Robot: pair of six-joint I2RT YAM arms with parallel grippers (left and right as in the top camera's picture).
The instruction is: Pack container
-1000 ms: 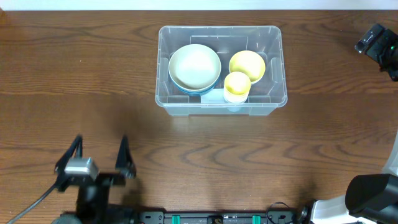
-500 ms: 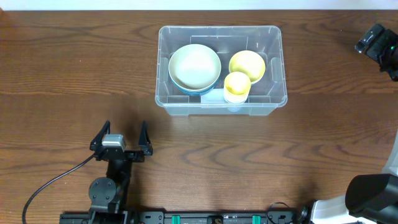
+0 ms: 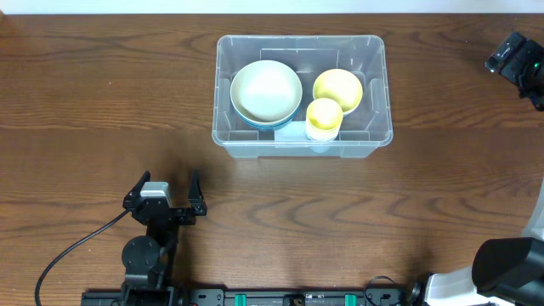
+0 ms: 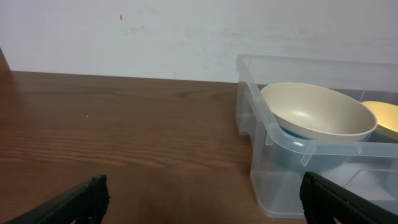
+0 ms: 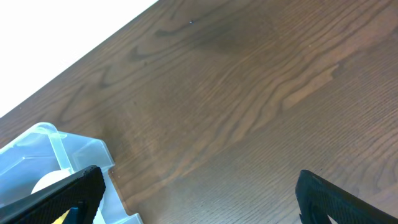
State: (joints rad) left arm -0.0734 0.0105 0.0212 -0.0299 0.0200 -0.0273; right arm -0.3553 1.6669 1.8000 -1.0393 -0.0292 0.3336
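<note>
Container (image 3: 255,146) holding bowls (image 3: 266,92), far centre of table (image 3: 85,102).
Left gripper (image 3: 166,187), jaws spread and empty, sits well apart at near-left; right gripper (image 5: 199,186), likewise spread, far-right.

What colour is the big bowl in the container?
The big bowl is cream, clearest in left wrist view.

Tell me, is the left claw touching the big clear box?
Apart. The overhead view shows the open left gripper well short of the container, with bare table between them.

The brown wooden table (image 3: 85,102) carries only the container (image 3: 302,150).
</note>
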